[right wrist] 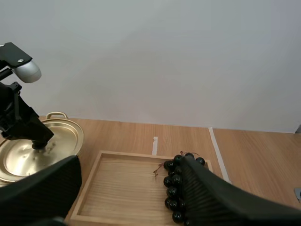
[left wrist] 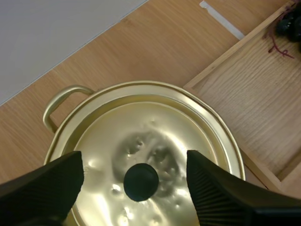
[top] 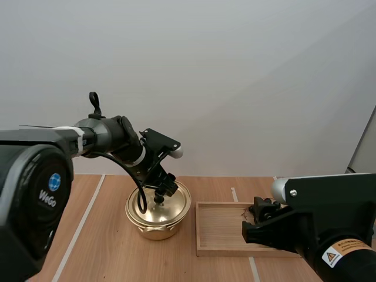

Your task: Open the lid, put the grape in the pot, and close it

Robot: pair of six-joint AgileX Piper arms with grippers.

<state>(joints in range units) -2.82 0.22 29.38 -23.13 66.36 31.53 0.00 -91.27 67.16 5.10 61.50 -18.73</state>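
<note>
Lid seated on pot, left of tray; left gripper spread astride knob (fingers clear of it). Right gripper, likewise parted, over grapes at tray's right side.

wooden tray flat on table, rt side | white tape lines on top | plain wall bhd

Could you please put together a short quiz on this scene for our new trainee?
1. True or false: the lid sits on the pot.
2. Where do the grapes lie? A in the pot; B in the wooden tray; C on the lid.
3. Fill in: the left hand, open, straddles the lid's black ____.
Key: 1 true; 2 B; 3 knob.
</note>
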